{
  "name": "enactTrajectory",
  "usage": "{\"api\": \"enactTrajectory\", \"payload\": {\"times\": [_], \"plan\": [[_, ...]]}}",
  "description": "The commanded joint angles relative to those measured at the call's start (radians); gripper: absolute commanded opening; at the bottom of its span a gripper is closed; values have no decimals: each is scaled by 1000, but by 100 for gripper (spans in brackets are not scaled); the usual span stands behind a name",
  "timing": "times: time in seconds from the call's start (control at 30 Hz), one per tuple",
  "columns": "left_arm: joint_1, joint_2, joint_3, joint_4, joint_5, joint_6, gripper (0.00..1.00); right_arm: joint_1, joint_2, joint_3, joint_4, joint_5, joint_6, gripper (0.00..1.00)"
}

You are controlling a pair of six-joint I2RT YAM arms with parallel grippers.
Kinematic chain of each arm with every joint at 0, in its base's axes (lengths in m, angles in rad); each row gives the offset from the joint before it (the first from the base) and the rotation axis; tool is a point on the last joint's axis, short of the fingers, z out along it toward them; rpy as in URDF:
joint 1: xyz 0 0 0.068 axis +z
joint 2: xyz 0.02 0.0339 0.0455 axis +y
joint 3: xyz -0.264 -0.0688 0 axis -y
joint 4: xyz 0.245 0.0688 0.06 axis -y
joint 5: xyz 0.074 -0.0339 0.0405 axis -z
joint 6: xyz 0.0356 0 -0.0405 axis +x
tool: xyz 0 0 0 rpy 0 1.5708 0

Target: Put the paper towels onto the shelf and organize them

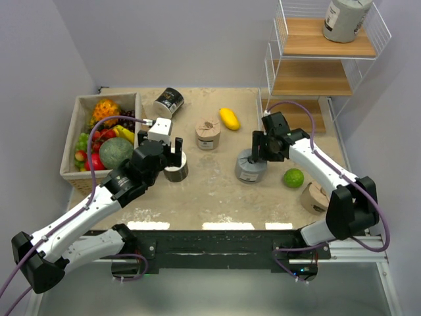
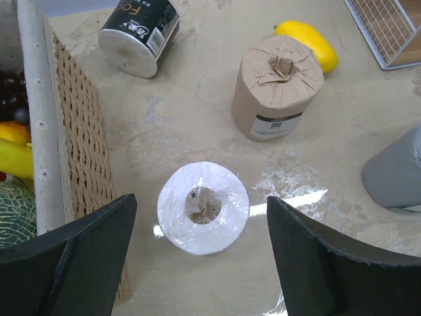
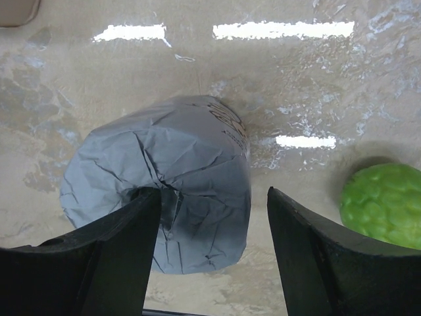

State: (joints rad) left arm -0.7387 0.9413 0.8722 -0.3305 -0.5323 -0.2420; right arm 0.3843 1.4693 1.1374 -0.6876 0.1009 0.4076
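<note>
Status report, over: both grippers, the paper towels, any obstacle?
Left gripper open above upright roll. Right gripper open over grey roll. Sixth roll on shelf, five on table. Green fruit beside grey roll.

Beige table [image 1: 210, 197], L to R: fruit box [image 1: 74, 172], black roll [image 1: 169, 102] on its side nr box, white-topped roll [image 1: 176, 171], upright tan roll [image 1: 208, 133], yellow fruit [image 1: 229, 118], grey roll [image 1: 250, 170], green fruit [image 1: 293, 178], 2nd tan roll [image 1: 313, 197]. Shelf [image 1: 329, 78] back R; pale roll [image 1: 345, 20] on top board.
</note>
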Motion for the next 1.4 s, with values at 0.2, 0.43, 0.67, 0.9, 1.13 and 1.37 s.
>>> {"api": "enactTrajectory", "payload": {"times": [0.2, 0.43, 0.67, 0.9, 1.13, 1.37], "plan": [[4, -7, -2, 39, -24, 9, 86, -7, 16, -67, 82, -15, 14, 61], [4, -13, -4, 36, -26, 9, 86, -7, -9, -47, 59, -9, 17, 43], [4, -30, -1, 31, -77, 35, 86, -5, -98, 76, -56, 10, 26, 36], [2, -64, -10, 42, -71, 35, 87, -7, -211, 339, -197, 39, 43, 34], [2, -48, -6, 33, -38, 21, 87, -5, -227, 681, -321, 60, 62, 34], [1, -75, -15, 39, -32, 18, 87, -5, -55, 1168, -446, 166, 27, 34]]}}
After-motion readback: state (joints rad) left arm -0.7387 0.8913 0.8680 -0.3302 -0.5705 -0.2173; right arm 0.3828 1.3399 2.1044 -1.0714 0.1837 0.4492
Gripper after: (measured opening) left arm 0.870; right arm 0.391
